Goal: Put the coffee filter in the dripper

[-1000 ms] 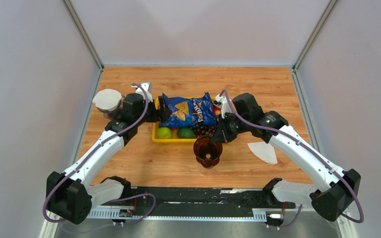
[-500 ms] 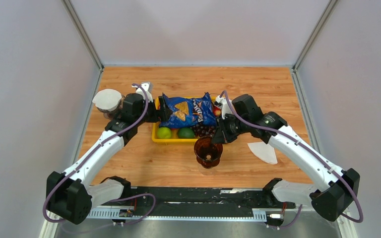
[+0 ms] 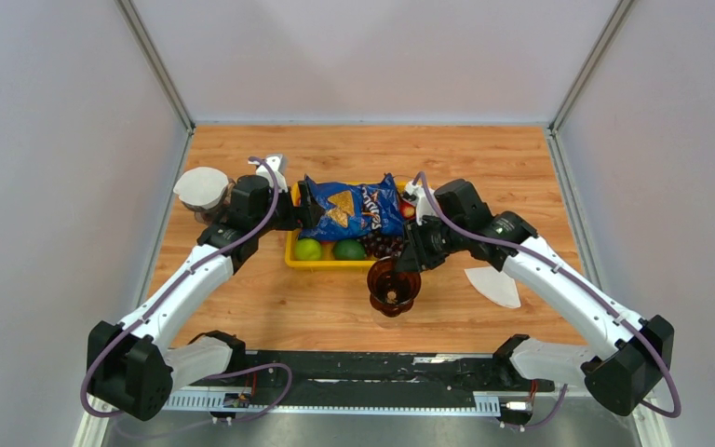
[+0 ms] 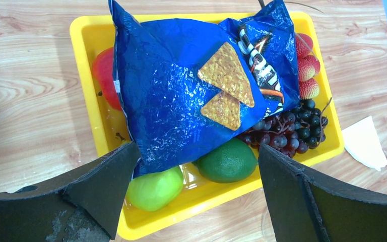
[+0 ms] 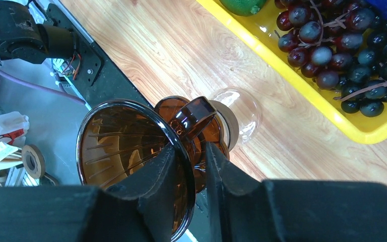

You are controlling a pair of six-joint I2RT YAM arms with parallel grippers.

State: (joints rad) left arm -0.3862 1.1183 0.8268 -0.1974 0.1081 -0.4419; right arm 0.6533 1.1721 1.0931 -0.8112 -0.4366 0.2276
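Wooden tabletop, pale walls on three sides. Your coffee filter lies flat on the wood to the right of the dripper, near it but apart. The dripper stands just in front of the yellow tray, and its cone is empty.

Over the last second the right gripper has eased its jaws apart. They now straddle the dripper's rim with a little slack, one finger inside the cone and one outside by the handle. That looks like a release, so the filter is probably your next target.

The left gripper hangs wide open above the tray, holding nothing. In the tray a blue chip bag lies over a lime, a green apple, grapes and red fruit.
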